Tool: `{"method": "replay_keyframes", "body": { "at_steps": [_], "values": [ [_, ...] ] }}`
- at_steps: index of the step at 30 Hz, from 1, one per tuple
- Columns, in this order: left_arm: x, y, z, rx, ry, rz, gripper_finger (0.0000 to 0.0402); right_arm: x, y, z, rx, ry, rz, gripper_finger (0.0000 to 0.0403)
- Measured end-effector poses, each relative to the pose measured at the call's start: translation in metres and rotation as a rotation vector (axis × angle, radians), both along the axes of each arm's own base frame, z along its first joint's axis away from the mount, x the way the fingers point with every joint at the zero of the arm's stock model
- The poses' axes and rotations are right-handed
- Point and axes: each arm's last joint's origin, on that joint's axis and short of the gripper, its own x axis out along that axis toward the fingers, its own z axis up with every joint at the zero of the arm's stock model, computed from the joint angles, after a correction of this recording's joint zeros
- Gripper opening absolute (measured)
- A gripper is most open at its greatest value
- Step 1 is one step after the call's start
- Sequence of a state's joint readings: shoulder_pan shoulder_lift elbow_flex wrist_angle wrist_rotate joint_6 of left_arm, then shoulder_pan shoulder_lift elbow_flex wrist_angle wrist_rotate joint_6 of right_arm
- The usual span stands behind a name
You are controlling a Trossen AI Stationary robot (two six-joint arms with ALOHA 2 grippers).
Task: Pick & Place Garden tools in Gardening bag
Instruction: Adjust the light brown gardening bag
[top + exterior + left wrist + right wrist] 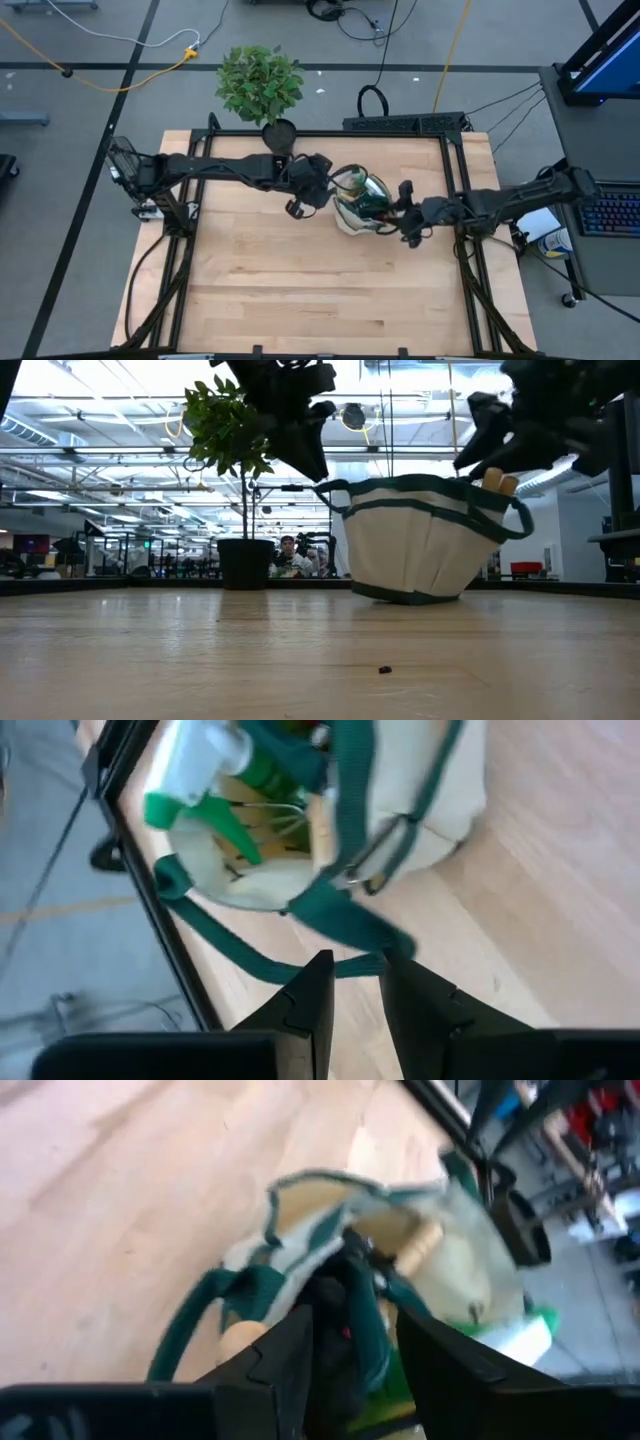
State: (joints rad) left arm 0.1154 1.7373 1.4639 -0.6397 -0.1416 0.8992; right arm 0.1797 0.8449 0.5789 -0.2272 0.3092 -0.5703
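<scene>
At the table's middle, the right tool [411, 226] hangs at the gardening bag's [352, 215] three-o'clock rim, fingers parted over a dark glove and wooden handles [420, 1238] inside, gripping nothing I can make out. The left tool [303, 196], at nine o'clock, stands narrowly parted beside a green strap [330, 915] — whether it pinches it, I cannot tell. The canvas looks soft and floppy; the stiff wooden handles seem the surest hold.

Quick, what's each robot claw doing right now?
Left claw: slightly open beside the gardening bag's green handle.
Right claw: open, above the gardening bag.
</scene>
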Motion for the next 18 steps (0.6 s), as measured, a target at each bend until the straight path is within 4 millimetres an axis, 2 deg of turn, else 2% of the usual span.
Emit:
{"method": "replay_keyframes", "body": {
  "at_steps": [4, 8, 13, 18],
  "values": [
    [0.002, 0.000, -0.001, 0.079, 0.016, -0.103, 0.0088, -0.004, 0.004, 0.007, -0.070, -0.041, 0.059, 0.0136],
    [0.011, 0.002, 0.001, 0.144, -0.049, -0.156, 0.0088, -0.009, 0.001, 0.010, -0.114, -0.051, 0.004, 0.0138],
    [0.018, 0.006, 0.004, 0.245, -0.095, -0.221, 0.0088, -0.020, -0.001, 0.002, -0.031, 0.046, -0.057, 0.0138],
    [0.018, 0.024, -0.001, 0.303, -0.053, -0.253, 0.0088, -0.023, -0.002, 0.002, -0.014, 0.054, -0.071, 0.0136]
  ]
}}
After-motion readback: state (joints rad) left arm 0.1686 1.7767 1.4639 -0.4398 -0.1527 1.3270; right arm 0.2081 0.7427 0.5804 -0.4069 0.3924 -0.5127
